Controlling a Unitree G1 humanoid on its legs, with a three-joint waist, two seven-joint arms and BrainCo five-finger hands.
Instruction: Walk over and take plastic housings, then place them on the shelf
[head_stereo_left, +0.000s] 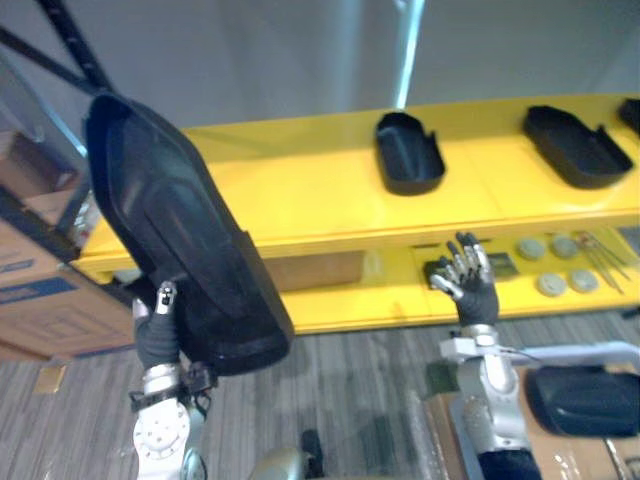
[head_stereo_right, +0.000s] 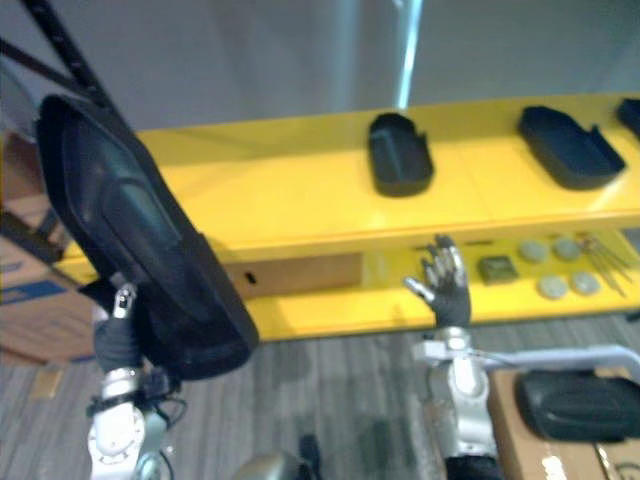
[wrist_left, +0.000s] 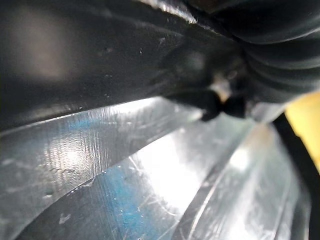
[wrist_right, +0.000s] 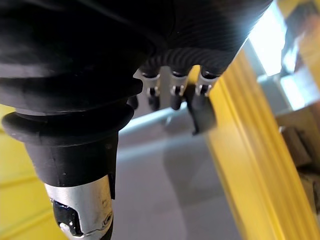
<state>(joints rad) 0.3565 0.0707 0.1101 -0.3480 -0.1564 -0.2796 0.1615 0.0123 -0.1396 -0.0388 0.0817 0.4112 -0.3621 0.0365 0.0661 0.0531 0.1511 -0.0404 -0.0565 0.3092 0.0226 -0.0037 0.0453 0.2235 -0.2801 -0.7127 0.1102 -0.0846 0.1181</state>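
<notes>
We are gripping a large black plastic housing (head_stereo_left: 170, 220) in our left hand (head_stereo_left: 157, 335), fingers curling round its lower end, facing the yellow shelf (head_stereo_left: 300, 190) carrying a narrow housing (head_stereo_left: 410, 152) and a wider housing (head_stereo_left: 578, 145), right hand (head_stereo_left: 470, 280) hovering empty, fingers loosely spreading, fourth housing (head_stereo_left: 585, 400) lying on a cardboard box (head_stereo_left: 565, 455).

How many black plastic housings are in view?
4: one housing held in the left hand, two housings on the yellow shelf, one on a cardboard box at lower right. A dark piece at the shelf's right edge may be a fifth.
</notes>
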